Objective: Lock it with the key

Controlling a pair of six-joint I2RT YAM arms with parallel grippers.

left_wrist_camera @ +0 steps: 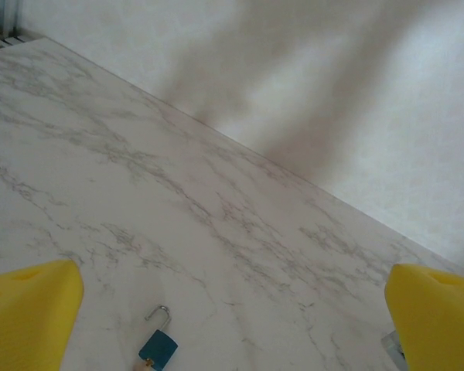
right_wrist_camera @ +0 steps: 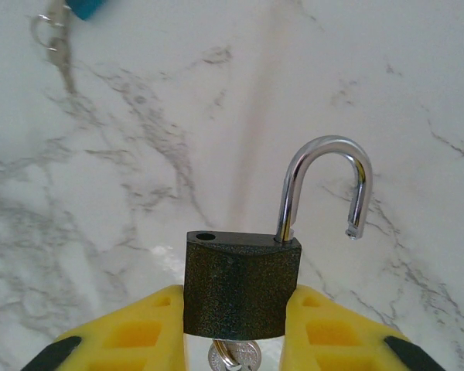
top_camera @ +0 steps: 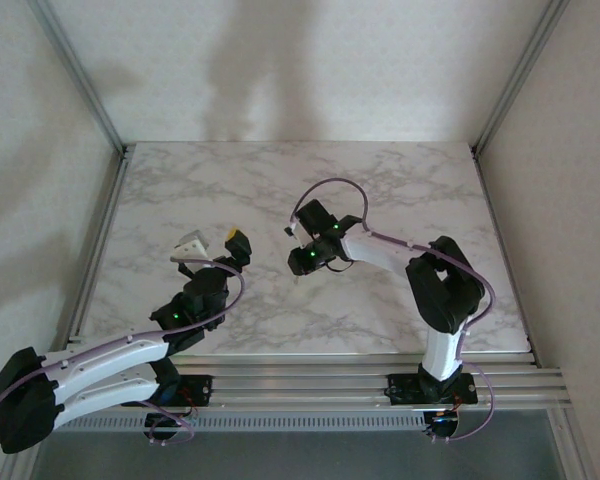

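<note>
A black padlock [right_wrist_camera: 242, 287] stands upright between the yellow pads [right_wrist_camera: 329, 328] of my right gripper [right_wrist_camera: 236, 313], which is shut on its body. Its chrome shackle [right_wrist_camera: 325, 182] is swung open, with the free end off to the right of its hole. A silver key [right_wrist_camera: 236, 359] on a ring pokes out under the padlock's body. In the top view the right gripper [top_camera: 300, 262] hovers over the middle of the marble table [top_camera: 400, 190]. My left gripper [top_camera: 216, 248] is left of it, open and holding nothing, its yellow fingers [left_wrist_camera: 31, 313] spread wide.
A small blue padlock [left_wrist_camera: 158, 348] with an open shackle lies on the table just below the left gripper. The right wrist view catches it at the upper left corner [right_wrist_camera: 89, 8], with a bunch of keys [right_wrist_camera: 54, 42] beside it. White walls enclose the table.
</note>
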